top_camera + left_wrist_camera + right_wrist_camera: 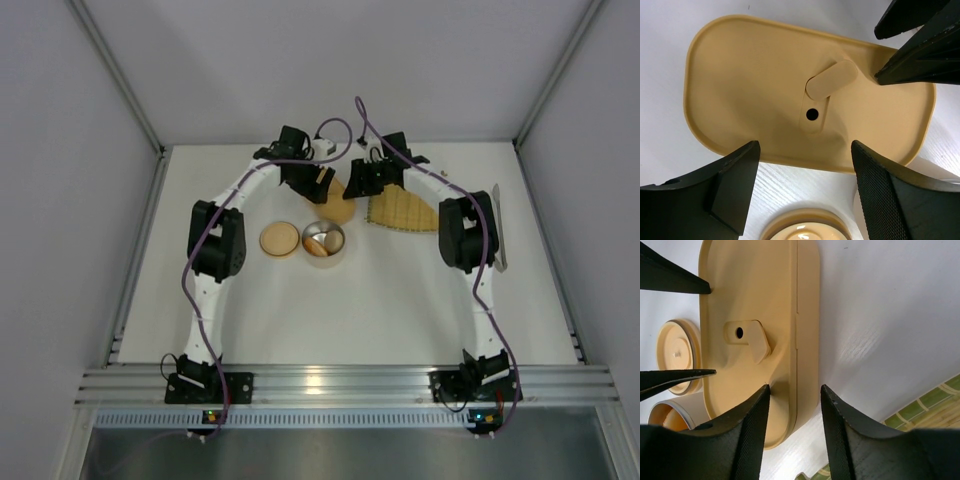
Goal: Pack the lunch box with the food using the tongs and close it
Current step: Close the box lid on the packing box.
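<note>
— Tan plastic fills both our wrist views: the lunch box [765, 85] lies flat at the far middle of the table [400, 300], its small flap turned aside of a little hole.
— Our left jaws hang wide apart over one long edge of it, gripping nothing.
— Right jaws are parted as well. We see the box's corner in the gap, with bare table beside one finger.
— Tongs [499, 228]?
— By the table's right edge, beyond the woven mat [405, 212]. A round lid [280, 240] and a round cup [323, 240] sit side by side near the box.
</note>
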Tool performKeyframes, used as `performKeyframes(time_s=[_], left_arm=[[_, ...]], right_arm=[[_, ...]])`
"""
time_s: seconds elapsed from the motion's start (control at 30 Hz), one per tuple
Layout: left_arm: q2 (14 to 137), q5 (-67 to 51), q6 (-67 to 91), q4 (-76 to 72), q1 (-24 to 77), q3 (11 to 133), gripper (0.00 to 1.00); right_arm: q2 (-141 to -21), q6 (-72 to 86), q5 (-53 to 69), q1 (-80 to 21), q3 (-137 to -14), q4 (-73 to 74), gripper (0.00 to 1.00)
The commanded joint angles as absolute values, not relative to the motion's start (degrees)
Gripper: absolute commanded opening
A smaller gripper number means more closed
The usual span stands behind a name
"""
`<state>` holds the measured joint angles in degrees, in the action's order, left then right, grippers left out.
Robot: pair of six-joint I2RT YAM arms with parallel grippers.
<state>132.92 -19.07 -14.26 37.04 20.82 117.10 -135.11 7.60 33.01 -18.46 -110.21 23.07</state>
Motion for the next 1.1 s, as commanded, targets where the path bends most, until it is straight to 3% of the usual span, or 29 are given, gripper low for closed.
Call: performKeyframes(time_s=[0.0,0.13,0.27,0.37,1.07], left_arm=[[135.6,-15.5,-15.1,47.3,20.9,118.6,0.79],[138.7,-15.2,-15.4,47.5,21.1,120.8,0.79],[141.7,-14.9,-16.6,47.7,21.9,123.3,0.78],[143.3,-14.2,-18.1,47.5,22.3,124.2,0.78],[143.0,-20.8,-20.3,47.1,23.1,118.8,0.77]], right_arm=[[-135.9,5.5,29.2,-18.4,-107.1,28.8,0.45],[-136.0,5.6,29.4,-18.5,-106.2,28.5,0.45],[-136.1,5.4,29.7,-18.5,-105.0,28.7,0.24],[-135.9,5.8,30.4,-18.6,-103.5,28.7,0.17],[-128.8,8.9,33.2,-20.5,-87.5,23.3,0.12]])
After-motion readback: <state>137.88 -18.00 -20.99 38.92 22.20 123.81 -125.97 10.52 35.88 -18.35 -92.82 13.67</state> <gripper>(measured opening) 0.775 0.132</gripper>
